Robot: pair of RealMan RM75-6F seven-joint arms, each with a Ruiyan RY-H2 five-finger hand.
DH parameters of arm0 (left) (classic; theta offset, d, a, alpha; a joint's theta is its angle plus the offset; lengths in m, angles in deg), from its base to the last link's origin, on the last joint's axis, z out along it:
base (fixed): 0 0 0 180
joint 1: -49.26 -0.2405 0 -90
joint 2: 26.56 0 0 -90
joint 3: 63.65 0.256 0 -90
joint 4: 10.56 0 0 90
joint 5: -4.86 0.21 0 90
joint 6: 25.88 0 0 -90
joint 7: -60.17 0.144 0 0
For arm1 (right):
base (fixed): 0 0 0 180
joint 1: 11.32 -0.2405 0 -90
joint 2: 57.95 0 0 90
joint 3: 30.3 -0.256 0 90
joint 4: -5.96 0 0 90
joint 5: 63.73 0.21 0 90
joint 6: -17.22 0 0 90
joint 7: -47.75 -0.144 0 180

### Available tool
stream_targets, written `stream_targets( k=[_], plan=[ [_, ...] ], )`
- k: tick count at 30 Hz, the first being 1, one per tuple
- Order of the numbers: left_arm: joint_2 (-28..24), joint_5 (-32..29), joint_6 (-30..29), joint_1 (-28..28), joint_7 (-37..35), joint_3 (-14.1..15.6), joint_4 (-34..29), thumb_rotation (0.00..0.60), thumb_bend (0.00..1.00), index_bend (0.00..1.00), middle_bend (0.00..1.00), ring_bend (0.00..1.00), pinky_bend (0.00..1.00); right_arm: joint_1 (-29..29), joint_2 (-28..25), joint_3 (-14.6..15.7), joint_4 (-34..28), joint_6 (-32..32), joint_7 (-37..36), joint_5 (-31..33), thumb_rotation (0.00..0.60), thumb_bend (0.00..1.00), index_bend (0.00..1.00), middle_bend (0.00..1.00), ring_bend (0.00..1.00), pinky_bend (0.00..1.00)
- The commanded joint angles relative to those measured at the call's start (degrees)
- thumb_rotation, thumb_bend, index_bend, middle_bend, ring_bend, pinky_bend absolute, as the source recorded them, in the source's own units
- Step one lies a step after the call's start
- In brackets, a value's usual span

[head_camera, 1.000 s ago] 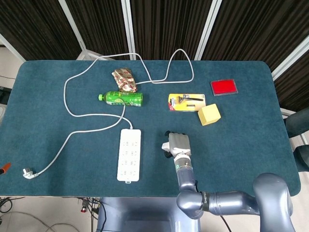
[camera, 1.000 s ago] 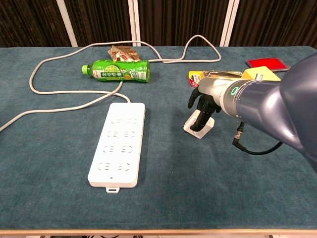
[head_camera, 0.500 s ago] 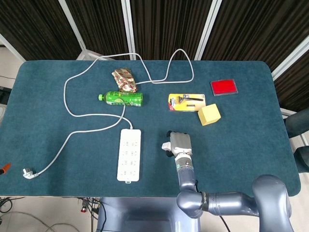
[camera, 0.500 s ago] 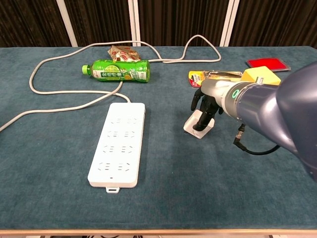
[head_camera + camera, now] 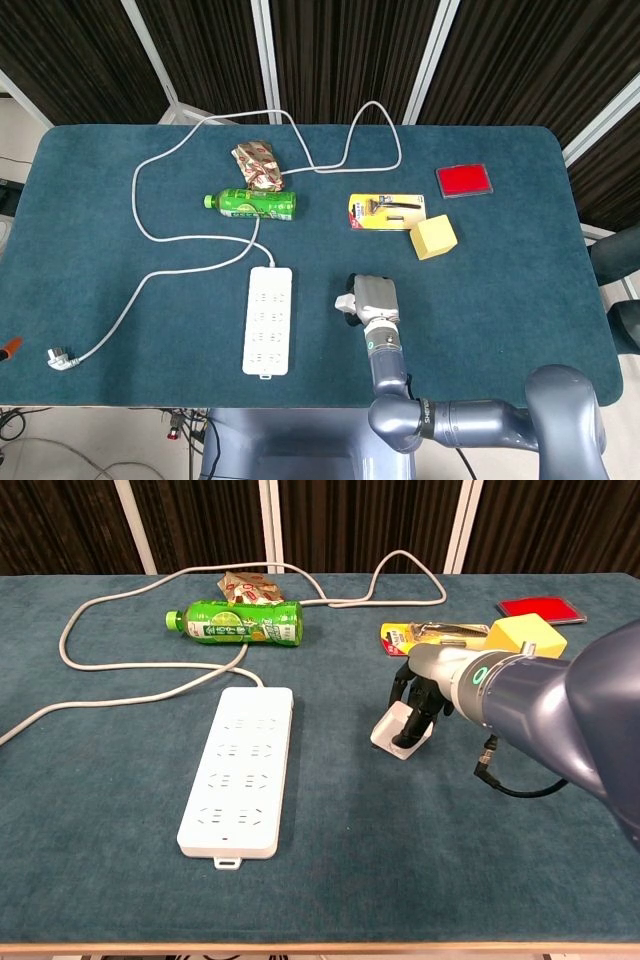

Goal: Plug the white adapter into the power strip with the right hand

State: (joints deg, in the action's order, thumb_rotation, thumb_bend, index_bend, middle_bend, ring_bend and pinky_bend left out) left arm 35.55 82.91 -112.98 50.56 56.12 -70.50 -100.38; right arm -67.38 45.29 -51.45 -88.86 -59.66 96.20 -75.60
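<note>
Dark slatted panels with pale uprights close off the back of the room, and before them lies a table [image 5: 520, 300] covered in deep teal felt, its near edge and both rounded far corners in view. Broad bare cloth spreads on the right side and along the front edge. A white power strip [image 5: 268, 320] lies a little left of centre, its long axis running from the near edge toward the back, sockets up, with its cable [image 5: 170, 160] looping away to the far edge and ending in a plug near the left front corner. Open felt separates the strip from the white adapter [image 5: 402, 729], which sits on the cloth to its right, well apart from it; which way the adapter's prongs point cannot be told. The right hand [image 5: 420, 695] hangs over the adapter with dark fingers [image 5: 412, 715] curled down onto its body, grasping it. Farther back lie a green bottle [image 5: 252, 204] on its side, long axis left to right, a crumpled snack packet [image 5: 257, 165], a yellow razor card [image 5: 386, 211], a yellow block [image 5: 433, 237] and a red pad [image 5: 464, 180]. No left hand shows in either view.
</note>
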Motion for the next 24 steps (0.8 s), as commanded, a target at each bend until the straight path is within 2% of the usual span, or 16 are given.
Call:
stream_targets(
  k=[1,24],
  plan=[
    [0.0,0.0,0.0,0.0,0.0,0.0,0.0,0.600,0.08,0.19,0.00,0.00,0.00,0.1,0.2,-0.1,0.3,0.0,0.2,0.0,0.600,0.37,0.39,0.42,0.44,0.30],
    [0.0,-0.1,0.0,0.0,0.2,0.0,0.0,0.600,0.08,0.19,0.00,0.00,0.00,0.5,2.8,-0.9,3.2,0.5,1.3,-0.7,0.600,0.37,0.46,0.46,0.48,0.33]
  ],
)
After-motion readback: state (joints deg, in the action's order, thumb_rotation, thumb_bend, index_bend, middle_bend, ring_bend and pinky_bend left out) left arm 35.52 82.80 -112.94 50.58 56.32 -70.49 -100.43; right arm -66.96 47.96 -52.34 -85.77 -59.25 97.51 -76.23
